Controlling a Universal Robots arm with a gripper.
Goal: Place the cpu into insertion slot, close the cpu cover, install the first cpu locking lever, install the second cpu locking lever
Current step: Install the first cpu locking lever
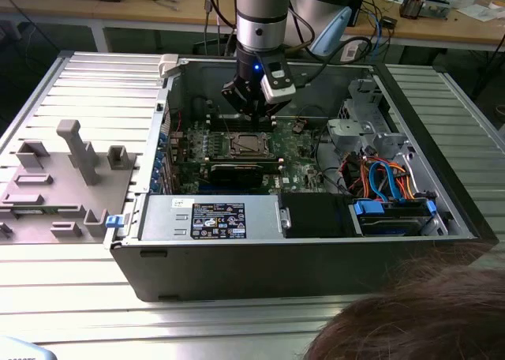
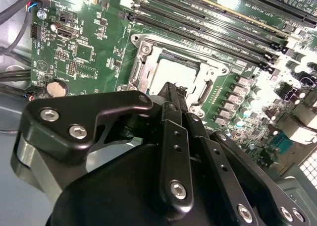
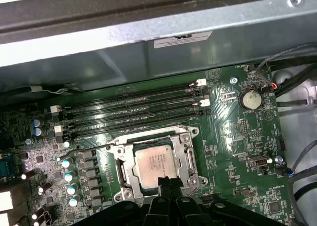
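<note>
The cpu (image 3: 157,162), a small square chip with a dull silvery top, lies flat in its socket on the green motherboard (image 3: 233,137); it also shows in the exterior view (image 1: 247,145) and the second wrist view (image 2: 174,71). The cpu cover (image 3: 190,159), a silvery frame with a square window, lies down around the chip. A thin wire lever (image 3: 89,147) runs out from one side of the socket. My gripper (image 3: 169,184) hangs just above the socket's near edge, fingers shut together with nothing between them. In the second wrist view the fingertips (image 2: 173,89) hide part of the socket.
Black memory slots (image 3: 133,109) run beside the socket, and a coin battery (image 3: 249,98) sits farther along. In the open case (image 1: 158,257), a power supply (image 1: 213,218) lies at the front and a drive cage with coloured cables (image 1: 387,178) on the exterior view's right. A grey fixture (image 1: 71,147) stands outside. A person's hair (image 1: 426,313) shows.
</note>
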